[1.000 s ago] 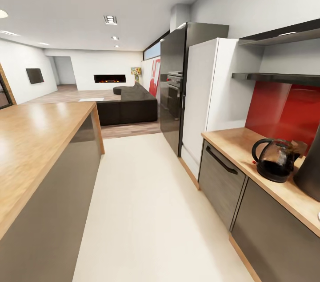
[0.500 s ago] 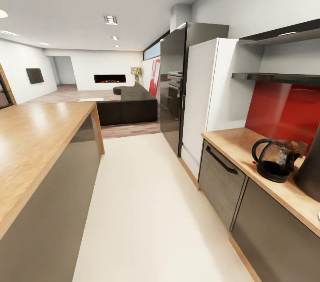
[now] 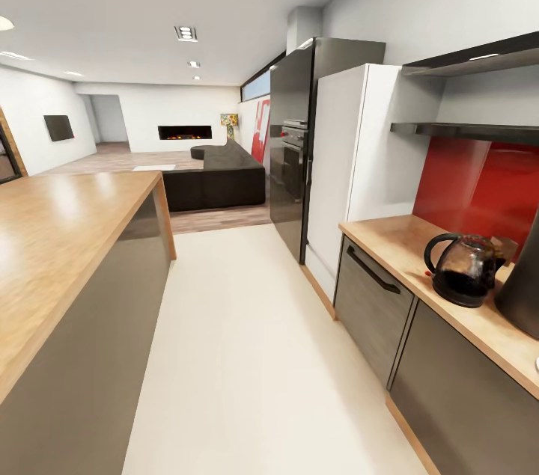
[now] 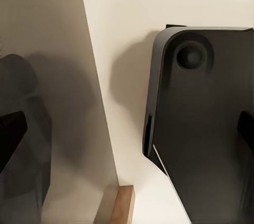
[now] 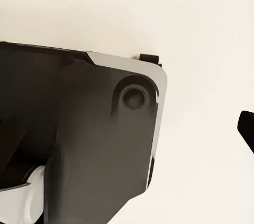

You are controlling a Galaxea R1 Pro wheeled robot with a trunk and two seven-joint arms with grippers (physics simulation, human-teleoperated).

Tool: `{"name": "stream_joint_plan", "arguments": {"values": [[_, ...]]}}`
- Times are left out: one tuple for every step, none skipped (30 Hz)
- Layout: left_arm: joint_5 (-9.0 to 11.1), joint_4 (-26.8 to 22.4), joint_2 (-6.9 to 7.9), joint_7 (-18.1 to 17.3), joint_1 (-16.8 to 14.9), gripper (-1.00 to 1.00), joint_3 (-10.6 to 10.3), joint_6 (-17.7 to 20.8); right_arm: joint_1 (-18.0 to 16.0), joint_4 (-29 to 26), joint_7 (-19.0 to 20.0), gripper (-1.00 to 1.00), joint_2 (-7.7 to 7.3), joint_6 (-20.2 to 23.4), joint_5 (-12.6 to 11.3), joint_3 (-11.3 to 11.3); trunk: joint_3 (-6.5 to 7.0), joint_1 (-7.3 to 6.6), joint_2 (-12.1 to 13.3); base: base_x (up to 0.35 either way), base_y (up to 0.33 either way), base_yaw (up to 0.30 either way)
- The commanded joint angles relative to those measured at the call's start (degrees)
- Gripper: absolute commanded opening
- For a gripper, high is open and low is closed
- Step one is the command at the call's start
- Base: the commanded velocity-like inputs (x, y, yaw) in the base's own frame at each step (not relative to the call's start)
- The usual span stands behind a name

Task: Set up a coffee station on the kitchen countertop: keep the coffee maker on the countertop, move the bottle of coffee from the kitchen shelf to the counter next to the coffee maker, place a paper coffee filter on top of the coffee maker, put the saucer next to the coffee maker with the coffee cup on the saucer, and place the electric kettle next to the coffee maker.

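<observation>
A dark glass electric kettle (image 3: 464, 269) stands on the wooden countertop (image 3: 393, 236) at the right in the head view. Just beyond it, cut by the picture's edge, rises a tall dark body that looks like the coffee maker (image 3: 522, 288). Two dark wall shelves (image 3: 464, 131) hang above the counter; nothing shows on them from here. In the left wrist view my left gripper (image 4: 127, 131) is open over the floor beside the robot's dark base (image 4: 206, 128). My right gripper (image 5: 127, 139) is likewise open above the base (image 5: 79, 139) and pale floor.
A wooden-topped island (image 3: 60, 236) runs along the left, with a pale floor aisle (image 3: 247, 355) between it and the right-hand cabinets (image 3: 374, 295). A white fridge (image 3: 348, 161) and black oven tower (image 3: 292, 146) stand further along. A sofa (image 3: 217, 179) lies beyond.
</observation>
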Motion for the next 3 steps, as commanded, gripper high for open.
{"name": "stream_joint_plan", "arguments": {"values": [[-0.5,-0.1,-0.03,0.1,0.0,1.0,0.4,-0.1,0.0,0.1,0.2,1.0,-0.02,-0.2,-0.6,0.5,0.0,0.02,0.0,0.0,0.0,0.0],[-0.5,-0.1,-0.06,0.2,0.0,1.0,0.4,-0.1,0.0,0.1,0.2,1.0,-0.02,-0.2,-0.6,0.5,0.0,0.02,0.0,0.0,0.0,0.0],[-0.5,-0.1,-0.08,0.2,0.0,1.0,0.4,-0.1,0.0,0.1,0.2,1.0,-0.02,-0.2,-0.6,0.5,0.0,0.02,0.0,0.0,0.0,0.0]]}}
